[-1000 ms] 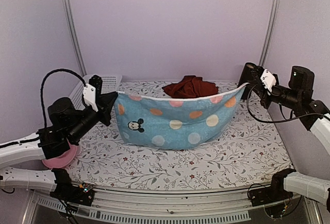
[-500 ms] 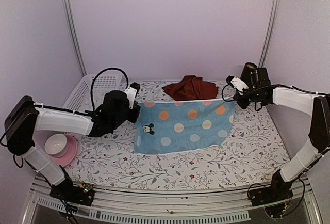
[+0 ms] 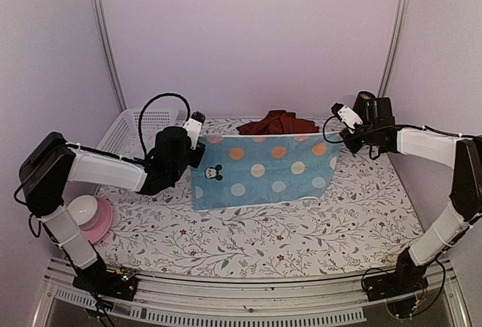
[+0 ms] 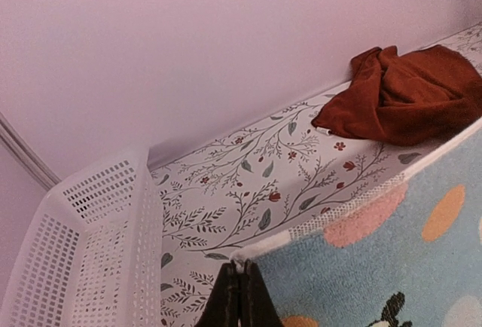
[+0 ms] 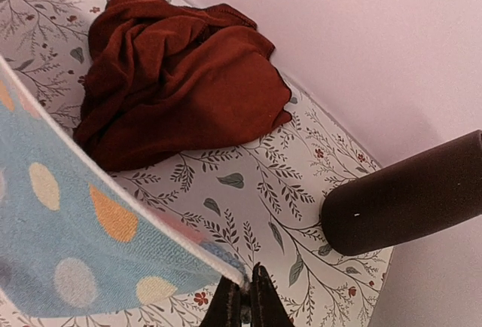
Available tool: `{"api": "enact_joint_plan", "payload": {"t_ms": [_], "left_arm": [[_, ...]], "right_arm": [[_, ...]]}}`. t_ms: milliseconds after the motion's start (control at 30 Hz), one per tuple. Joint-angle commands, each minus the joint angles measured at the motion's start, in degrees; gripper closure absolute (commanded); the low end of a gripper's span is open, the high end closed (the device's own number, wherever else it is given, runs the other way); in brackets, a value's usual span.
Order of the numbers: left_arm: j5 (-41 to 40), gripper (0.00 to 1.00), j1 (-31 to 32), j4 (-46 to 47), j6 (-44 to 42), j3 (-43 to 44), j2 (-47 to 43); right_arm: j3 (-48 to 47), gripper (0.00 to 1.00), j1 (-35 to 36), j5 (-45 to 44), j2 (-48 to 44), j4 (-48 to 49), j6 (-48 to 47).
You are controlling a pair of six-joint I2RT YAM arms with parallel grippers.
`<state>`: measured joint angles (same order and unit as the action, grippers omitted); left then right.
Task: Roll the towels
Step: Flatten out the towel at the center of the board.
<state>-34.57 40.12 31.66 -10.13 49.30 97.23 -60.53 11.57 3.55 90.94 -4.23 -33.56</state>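
A light blue towel [image 3: 263, 172] with orange, pink and white dots and a cartoon mouse is stretched between my two grippers; its lower part lies on the floral table. My left gripper [image 3: 200, 140] is shut on its top left corner, seen close in the left wrist view [image 4: 241, 270]. My right gripper [image 3: 340, 135] is shut on its top right corner, seen in the right wrist view [image 5: 248, 288]. The dark red-maroon towel [image 3: 277, 123] lies crumpled at the back wall, just behind the blue towel's top edge. It also shows in the left wrist view [image 4: 407, 97] and the right wrist view [image 5: 181, 78].
A white perforated basket [image 3: 143, 123] stands at the back left, beside my left gripper [image 4: 83, 244]. A pink plate with a white bowl [image 3: 86, 218] sits at the left front. A dark cylinder [image 5: 407, 191] shows close to my right gripper.
Both arms have carried the blue towel away from me toward the back and lowered it. It went from sagging in the air to stretched straight with its lower part on the table.
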Motion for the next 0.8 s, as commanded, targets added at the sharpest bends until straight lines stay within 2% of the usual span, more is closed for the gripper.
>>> {"api": "enact_joint_plan", "payload": {"t_ms": [0,233,467,567,667,767], "left_arm": [[1.6,1.0,0.16,3.43,-0.81,-3.13,-11.2],[6.47,1.0,3.63,4.35,-0.07,-10.51,-27.94],[1.17,1.0,11.1,-2.05,1.15,-16.88,-38.28],[-0.83,1.0,12.96,-5.01,3.37,-18.8,-43.61],[-1.55,1.0,12.69,-4.63,4.2,-20.26,-45.61],[-1.36,1.0,10.67,-5.45,4.84,-18.14,-40.49]], "right_arm": [[1.28,0.97,-0.21,6.55,-12.68,-0.64,0.01],[8.36,0.98,-0.31,12.0,-31.41,-4.99,-2.65],[12.23,0.98,-0.32,15.33,-43.4,-17.52,-7.96],[12.71,0.98,-0.33,16.82,-49.49,-19.22,-7.77],[12.93,0.98,-0.35,15.24,-51.15,-17.0,-5.33],[13.69,0.98,-0.32,11.54,-45.79,-14.06,-3.48]]}}
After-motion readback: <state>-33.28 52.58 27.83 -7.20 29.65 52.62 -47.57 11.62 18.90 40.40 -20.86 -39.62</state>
